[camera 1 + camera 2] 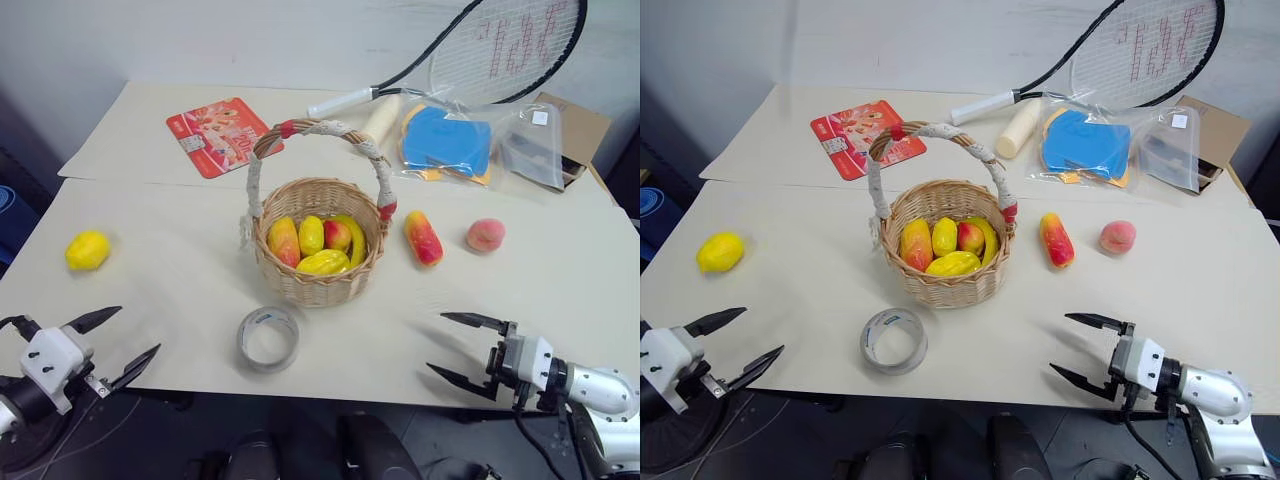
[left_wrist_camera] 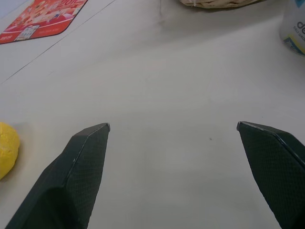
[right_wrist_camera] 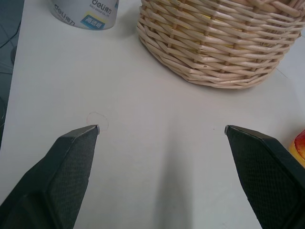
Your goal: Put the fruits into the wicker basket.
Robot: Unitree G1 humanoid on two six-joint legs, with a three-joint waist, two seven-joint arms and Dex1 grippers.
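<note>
Both grippers — left gripper [image 1: 110, 339] and right gripper [image 1: 457, 346] — hang wide apart and empty, nearer than the wicker basket [image 1: 316, 283]. Beside the basket sit a tape roll [image 1: 268, 339], a lemon [image 1: 87, 250], a mango [image 1: 423, 238] and a peach [image 1: 485, 235] — more fruits lie inside.

The tape roll [image 3: 85, 13] bears the brand "deli" in blue letters on its white side, above a small blue label too small to read. At 11 o'clock from the basket [image 1: 318, 243], the red card's [image 1: 222, 135] print is illegible.
</note>
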